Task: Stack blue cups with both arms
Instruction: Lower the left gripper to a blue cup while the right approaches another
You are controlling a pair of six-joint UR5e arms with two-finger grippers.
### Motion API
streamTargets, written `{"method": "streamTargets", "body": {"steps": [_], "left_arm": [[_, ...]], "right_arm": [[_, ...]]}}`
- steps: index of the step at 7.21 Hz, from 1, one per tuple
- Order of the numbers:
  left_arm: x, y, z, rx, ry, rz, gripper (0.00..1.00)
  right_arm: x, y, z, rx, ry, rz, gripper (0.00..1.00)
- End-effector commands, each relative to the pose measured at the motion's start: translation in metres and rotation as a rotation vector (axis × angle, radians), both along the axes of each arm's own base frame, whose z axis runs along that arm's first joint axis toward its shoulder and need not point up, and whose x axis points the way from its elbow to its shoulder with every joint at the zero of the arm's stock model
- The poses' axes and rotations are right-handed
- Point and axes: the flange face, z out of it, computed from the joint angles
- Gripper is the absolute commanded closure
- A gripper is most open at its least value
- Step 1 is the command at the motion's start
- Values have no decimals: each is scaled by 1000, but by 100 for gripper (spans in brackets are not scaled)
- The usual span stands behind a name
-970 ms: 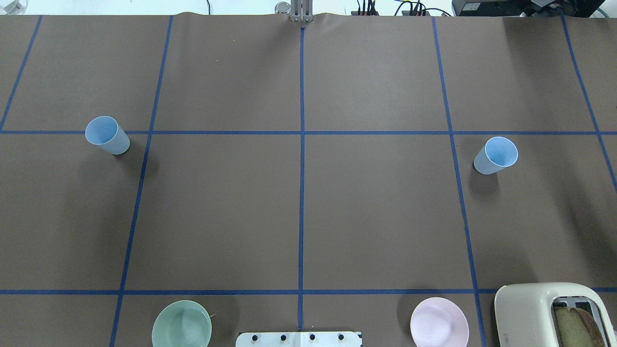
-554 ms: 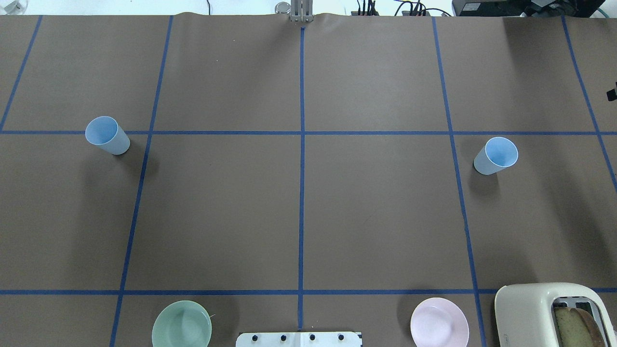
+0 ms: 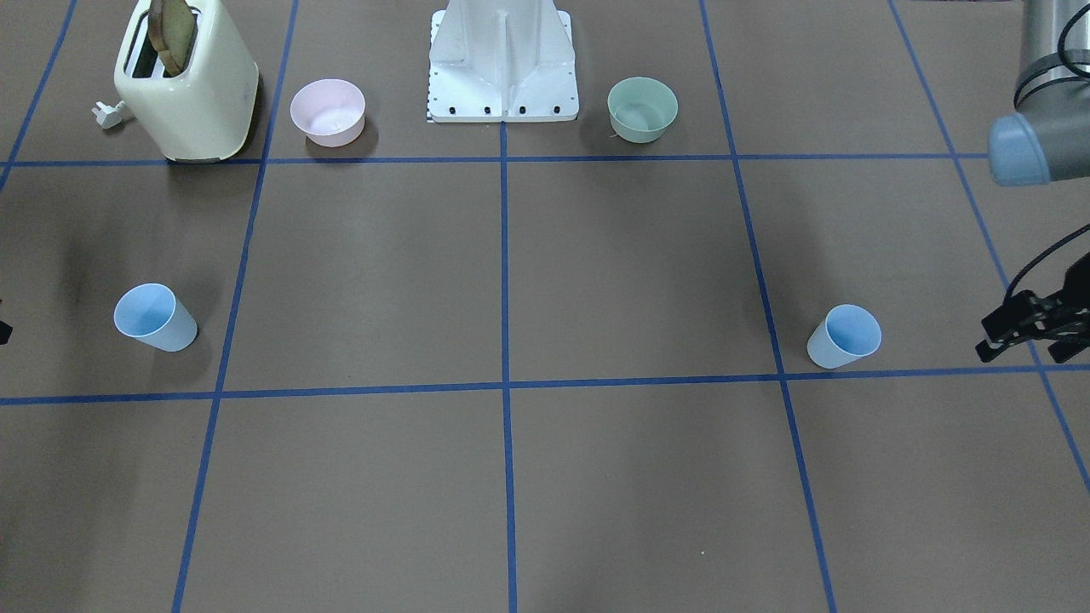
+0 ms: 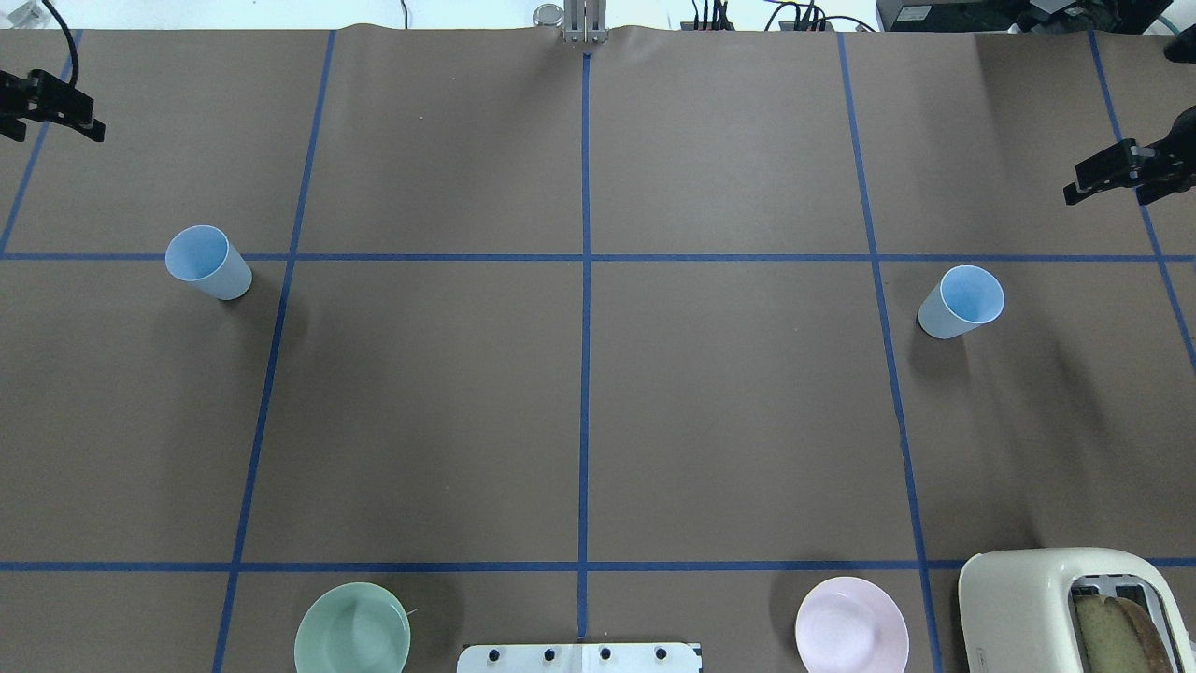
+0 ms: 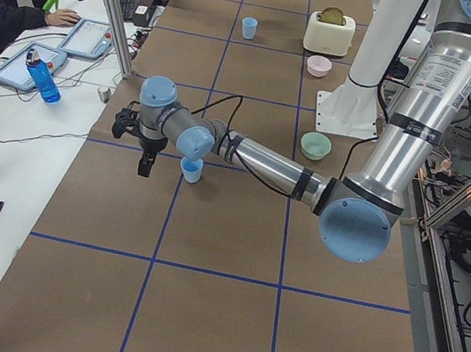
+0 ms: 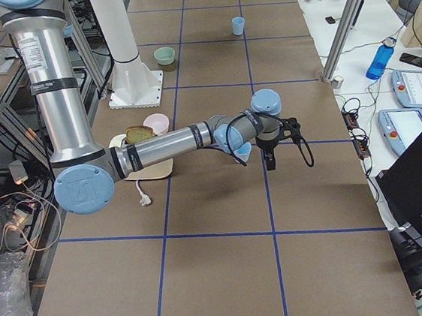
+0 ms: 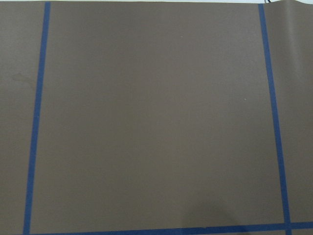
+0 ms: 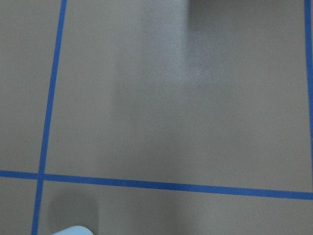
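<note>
Jaws parted and empty, the left gripper (image 3: 1023, 350) hangs over the table's (image 4: 579, 421) left margin, with the left blue cup (image 4: 207, 263) standing upright a little inward and nearer the robot. Over on the opposite margin the right gripper (image 4: 1110, 194) hovers the same way, spread and holding nothing. The right blue cup (image 4: 962, 301) stands upright near it, well apart from its twin.

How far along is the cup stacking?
Nothing done yet: the left cup and the right cup stand upright, far apart. In hand: nothing; the left claw and right claw hang open and empty, off to the sides. Remaining: grasp both cups and nest one inside the other.
</note>
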Motion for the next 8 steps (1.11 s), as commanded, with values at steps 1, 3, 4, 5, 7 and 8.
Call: {"method": "streamTargets", "body": {"steps": [1,3,4,5,7,8], "left_arm": [[58,13,-8,30,15,-18,3],[67,34,5,12,43,-30,3],[78,41,16,7,35,-8,3],[88,50,26,-4,27,15,3],[96,59,29,-8,24,31,3],[105,63,31,-8,16,42,3]], "right_arm": [[-10,13,4,19,3,-15,1],[-1,42,5,38,-50,2,0],[-2,44,-2,18,-77,10,0],[-2,46,-3,13,-86,5,0],[-5,50,7,-9,-74,1,0],[-7,51,9,-12,-74,-4,0]]}}
